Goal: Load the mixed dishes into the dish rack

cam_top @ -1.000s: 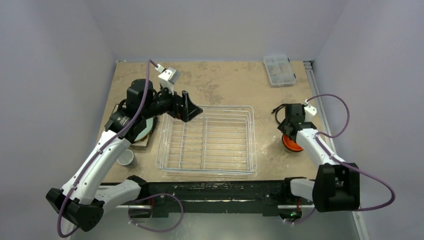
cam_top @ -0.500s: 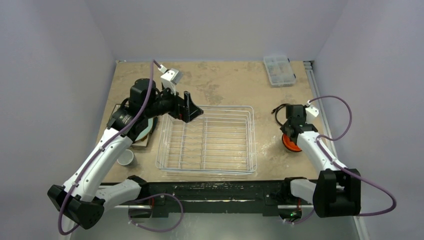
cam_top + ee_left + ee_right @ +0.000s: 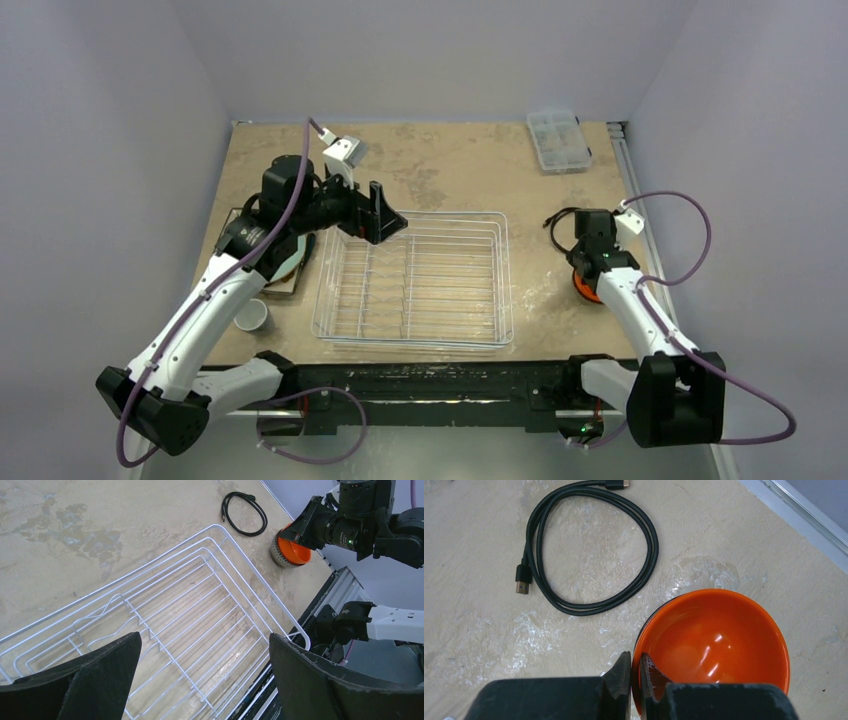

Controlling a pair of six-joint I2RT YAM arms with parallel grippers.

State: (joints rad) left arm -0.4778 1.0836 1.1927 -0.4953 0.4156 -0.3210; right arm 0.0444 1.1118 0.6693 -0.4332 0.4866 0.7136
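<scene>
The orange bowl (image 3: 719, 640) is sitting in another bowl on the table (image 3: 450, 160), right of the dish rack (image 3: 415, 280). Its rim is being pinched by the right gripper (image 3: 635, 672), one finger inside, one outside. The left gripper (image 3: 204, 647) is being held over the rack's far-left corner, jaws spread wide, released.

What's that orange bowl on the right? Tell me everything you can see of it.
The orange bowl is round, glossy orange inside with an orange rim. It is empty and nested in another bowl on the table, beside a coiled black cable. The right gripper pinches its rim, one finger inside, one outside.
</scene>
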